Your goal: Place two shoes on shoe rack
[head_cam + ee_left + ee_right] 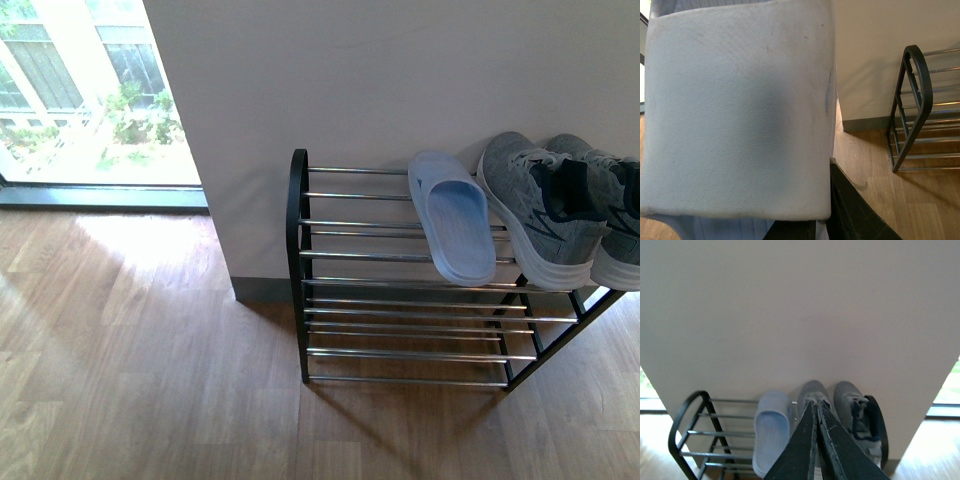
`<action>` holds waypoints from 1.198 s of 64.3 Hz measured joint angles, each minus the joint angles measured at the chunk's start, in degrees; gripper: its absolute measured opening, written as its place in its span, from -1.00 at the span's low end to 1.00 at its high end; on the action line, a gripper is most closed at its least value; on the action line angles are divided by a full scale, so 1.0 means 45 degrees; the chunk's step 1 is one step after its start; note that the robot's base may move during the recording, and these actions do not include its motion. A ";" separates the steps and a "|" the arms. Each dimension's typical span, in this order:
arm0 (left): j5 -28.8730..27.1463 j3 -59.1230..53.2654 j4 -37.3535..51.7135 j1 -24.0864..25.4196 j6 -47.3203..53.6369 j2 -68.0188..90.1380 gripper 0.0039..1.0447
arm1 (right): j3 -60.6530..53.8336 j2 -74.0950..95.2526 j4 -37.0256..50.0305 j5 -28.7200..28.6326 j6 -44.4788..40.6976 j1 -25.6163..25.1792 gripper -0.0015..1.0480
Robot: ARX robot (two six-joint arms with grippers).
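The left gripper (805, 225) clamps a light-blue slide (740, 110). On the shoe rack (400, 285), the vacant space lies at 9 o'clock of the racked slide (452, 215). The right gripper (816, 407) is closed, empty.

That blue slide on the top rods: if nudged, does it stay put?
Probably not firmly. The slide rests across thin smooth rods, so it could skid or tilt. It looks like one-piece rubber: likely light and bendy. The sneaker beside it limits rightward travel.
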 joint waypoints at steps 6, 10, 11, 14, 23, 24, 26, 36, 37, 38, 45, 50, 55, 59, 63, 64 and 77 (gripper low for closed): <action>0.0000 0.0000 0.0000 0.0000 0.0000 0.0000 -0.97 | -0.0316 -0.0991 -0.0942 -0.0860 -0.0005 -0.0593 -0.97; 0.0000 0.0000 0.0000 -0.0005 0.0000 0.0000 -0.97 | -0.0321 -0.1865 -0.1632 -0.1268 -0.0005 -0.1239 -0.97; 0.0000 0.0000 0.0005 0.0000 0.0000 0.0000 -0.97 | -0.0321 -0.2059 -0.1792 -0.1268 -0.0005 -0.1326 -0.97; -0.0005 0.0000 0.0005 0.0000 0.0000 0.0000 -0.97 | -0.0321 -0.2516 -0.2210 -0.1307 -0.0005 -0.1384 -0.97; 0.0005 0.0000 0.0000 -0.0005 0.0000 0.0000 -0.97 | -0.0325 -0.3580 -0.3186 -0.1341 -0.0005 -0.1404 -0.97; 0.0000 0.0000 0.0000 0.0000 0.0000 0.0000 -0.97 | -0.0325 -0.3662 -0.3264 -0.1341 -0.0005 -0.1404 -0.97; -0.0005 0.0000 0.0000 0.0000 0.0000 0.0000 -0.97 | -0.0330 -0.3905 -0.3478 -0.1341 -0.0005 -0.1404 -0.97; 0.0000 0.0000 0.0005 -0.0005 0.0000 0.0000 -0.97 | -0.0330 -0.4891 -0.4410 -0.1345 -0.0005 -0.1404 -0.97; 0.0000 0.0000 0.0000 0.0000 0.0000 0.0000 -0.97 | -0.0330 -0.5032 -0.4546 -0.1345 -0.0005 -0.1404 -0.97; -0.0005 0.0000 0.0000 0.0000 0.0000 0.0000 -0.97 | -0.0330 -0.5100 -0.4609 -0.1345 -0.0005 -0.1404 -0.97; 0.0000 0.0000 0.0000 0.0000 0.0000 0.0000 -0.97 | -0.0330 -0.5799 -0.5246 -0.1341 -0.0005 -0.1404 -0.97; -0.0005 0.0000 0.0005 0.0000 0.0000 0.0000 -0.97 | -0.0330 -0.6183 -0.5639 -0.1341 -0.0005 -0.1404 -0.97; -0.0005 0.0000 0.0005 0.0000 0.0000 0.0000 -0.97 | -0.0330 -0.6664 -0.6105 -0.1341 -0.0005 -0.1409 -0.97; 0.0000 0.0000 0.0000 0.0000 0.0000 0.0000 -0.97 | -0.0330 -0.7038 -0.6460 -0.1341 -0.0005 -0.1409 -0.97; 0.0000 0.0000 0.0005 0.0000 0.0000 0.0000 -0.97 | -0.0330 -0.7393 -0.6819 -0.1341 -0.0005 -0.1409 -0.97; 0.0000 0.0000 0.0000 0.0000 0.0000 0.0000 -0.97 | -0.0330 -0.7475 -0.6907 -0.1341 -0.0005 -0.1404 -0.97; -0.0005 0.0000 0.0005 0.0000 0.0000 0.0000 -0.97 | -0.0330 -0.8121 -0.7548 -0.1341 -0.0005 -0.1409 -0.97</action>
